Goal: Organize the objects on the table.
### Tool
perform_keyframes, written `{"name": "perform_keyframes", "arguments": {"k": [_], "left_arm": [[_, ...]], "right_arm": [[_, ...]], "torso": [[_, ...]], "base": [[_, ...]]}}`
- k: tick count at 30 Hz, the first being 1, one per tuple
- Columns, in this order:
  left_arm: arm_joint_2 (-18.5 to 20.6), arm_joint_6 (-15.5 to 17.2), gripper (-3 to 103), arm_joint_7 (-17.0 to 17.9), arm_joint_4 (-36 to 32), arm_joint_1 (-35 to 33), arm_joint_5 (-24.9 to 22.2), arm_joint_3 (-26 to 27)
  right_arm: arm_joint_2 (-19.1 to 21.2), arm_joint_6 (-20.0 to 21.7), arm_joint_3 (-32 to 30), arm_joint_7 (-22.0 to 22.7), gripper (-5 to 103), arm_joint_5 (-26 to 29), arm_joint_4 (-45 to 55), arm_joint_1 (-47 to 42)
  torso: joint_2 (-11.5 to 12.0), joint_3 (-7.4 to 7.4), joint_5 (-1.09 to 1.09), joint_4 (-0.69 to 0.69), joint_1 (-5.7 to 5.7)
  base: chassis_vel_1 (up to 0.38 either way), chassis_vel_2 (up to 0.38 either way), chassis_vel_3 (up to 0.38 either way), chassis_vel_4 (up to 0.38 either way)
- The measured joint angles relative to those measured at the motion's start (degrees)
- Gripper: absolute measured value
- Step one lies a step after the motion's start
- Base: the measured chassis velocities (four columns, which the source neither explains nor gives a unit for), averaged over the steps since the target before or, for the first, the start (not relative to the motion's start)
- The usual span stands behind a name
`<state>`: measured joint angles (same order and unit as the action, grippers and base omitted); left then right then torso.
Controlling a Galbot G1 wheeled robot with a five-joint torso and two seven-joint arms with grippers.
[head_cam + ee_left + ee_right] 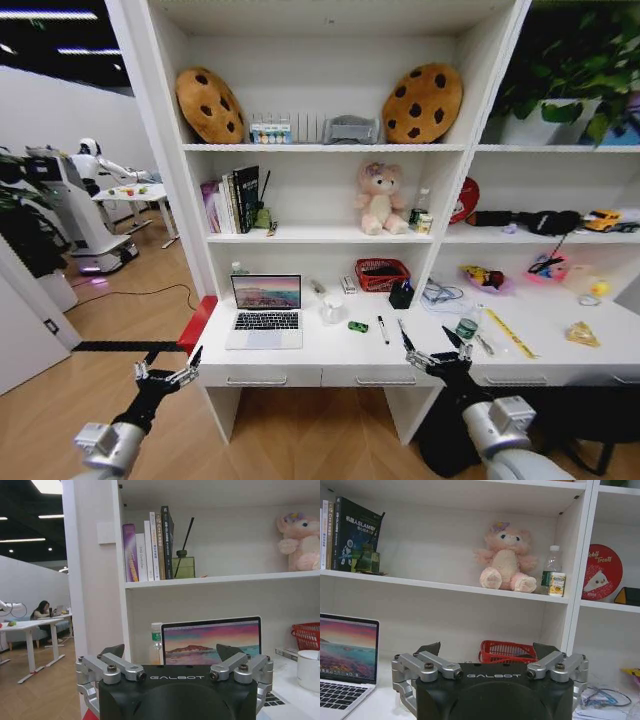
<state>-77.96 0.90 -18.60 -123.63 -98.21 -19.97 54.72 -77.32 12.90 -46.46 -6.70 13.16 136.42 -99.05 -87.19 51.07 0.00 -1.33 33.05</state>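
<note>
The right gripper [436, 357] hangs at the front edge of the table [330, 362], jaws spread wide and holding nothing. From it the loose items lie forward and slightly to either side: a black pen [403, 334] sits closest, just beyond the fingertips, its long axis running roughly front to back, so the jaws would have to close across it from side to side. A second pen [383, 330] lies parallel a little further to the left, and the tiny green toy car [357, 326] beyond that. To the other side, the green-capped bottle [467, 327] lies on its side near the gripper, with the yellow ruler [509, 333] lying diagonally further right. The white cup [331, 310] stands deeper in, between the pens and the open silver laptop [266, 311].

The left gripper [167, 376] is also spread and empty, held well above table height, off the table's left end and short of the front edge; the laptop is the item ahead of it, as its wrist view confirms with the laptop screen [211, 641] straight in front.

For the pens, bottle and ruler the right arm is plainly nearer; the left is better placed for the laptop.
</note>
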Motion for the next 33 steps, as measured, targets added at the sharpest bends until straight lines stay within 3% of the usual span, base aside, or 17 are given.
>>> {"name": "perform_keyframes", "arguments": {"k": [33], "left_arm": [[-0.59,-0.41,100,0.13,0.66,-0.12,0.12,0.06]], "right_arm": [[-0.21,-0.05,0.16,-0.27,100,-0.85,-0.53,0.05]], "torso": [[0.0,0.0,0.0,0.0,-0.01]], "base": [[-0.108,0.109,0.109,-0.108]]}}
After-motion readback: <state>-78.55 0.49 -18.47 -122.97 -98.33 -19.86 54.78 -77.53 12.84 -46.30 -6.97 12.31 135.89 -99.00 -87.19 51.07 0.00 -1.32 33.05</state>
